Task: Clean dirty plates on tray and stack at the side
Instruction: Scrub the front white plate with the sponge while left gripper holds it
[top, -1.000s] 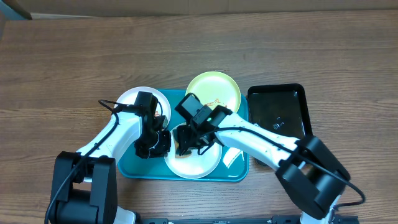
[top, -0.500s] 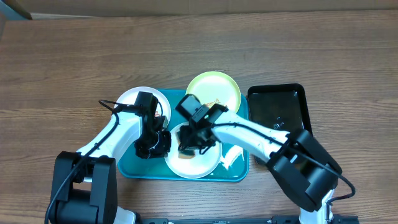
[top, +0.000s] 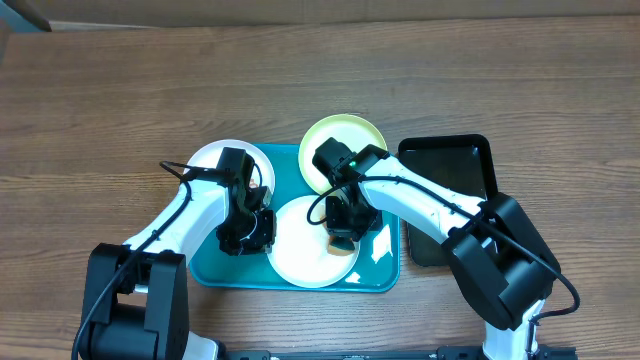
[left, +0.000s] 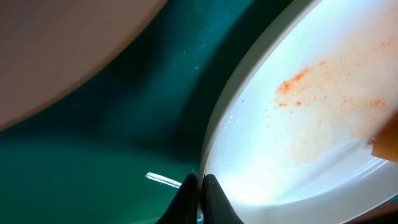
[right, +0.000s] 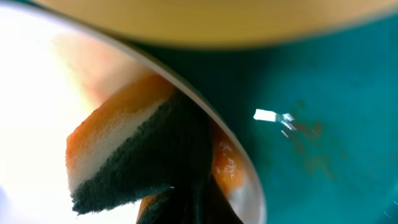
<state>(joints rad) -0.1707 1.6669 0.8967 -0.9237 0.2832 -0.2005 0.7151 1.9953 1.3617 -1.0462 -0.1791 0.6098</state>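
Observation:
A white plate (top: 305, 245) lies on the teal tray (top: 210, 268). My left gripper (top: 262, 232) is shut on this plate's left rim (left: 214, 146); faint orange specks (left: 298, 78) show inside it. My right gripper (top: 343, 238) is shut on an orange sponge with a dark scouring side (right: 134, 152) and presses it on the plate's right edge (top: 345, 245). A light green plate (top: 345, 140) with an orange smear sits at the tray's back right. A second white plate (top: 205, 160) lies at the back left, partly under my left arm.
A smaller black tray (top: 460, 185) stands to the right of the teal tray, partly under my right arm. Bare wooden table (top: 320, 80) stretches behind and to both sides. A cardboard box edge shows at the far back.
My right gripper has dragged the sponge from the white plate's left side across to its right edge. The left gripper and the plates have stayed in place.

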